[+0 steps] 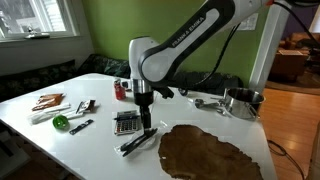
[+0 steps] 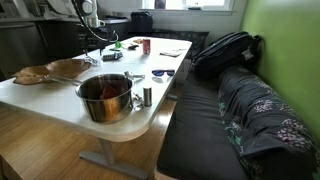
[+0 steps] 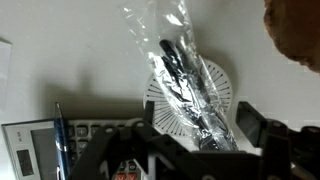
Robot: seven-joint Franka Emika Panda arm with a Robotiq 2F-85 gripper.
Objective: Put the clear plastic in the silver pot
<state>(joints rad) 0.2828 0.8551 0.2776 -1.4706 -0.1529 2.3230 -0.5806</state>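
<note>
The clear plastic [image 3: 176,52] is a long crinkled see-through wrap with dark contents. It lies on the white table over a pale round disc [image 3: 222,84], beside the grey calculator [image 1: 126,122]. In an exterior view it [image 1: 138,141] shows below the hand. My gripper [image 3: 198,120] is open, its two dark fingers straddling the plastic's near end, low over the table [image 1: 146,118]. The silver pot [image 1: 241,100] stands apart near the table's far end, with its long handle pointing toward the arm. It also shows close up in an exterior view [image 2: 105,97].
A large brown mat [image 1: 206,152] lies next to the plastic. A red can [image 1: 120,90], a green round object [image 1: 60,122], small tools and papers sit on the window side. A blue pen [image 3: 60,140] lies on the calculator. A small shaker [image 2: 147,96] stands by the pot.
</note>
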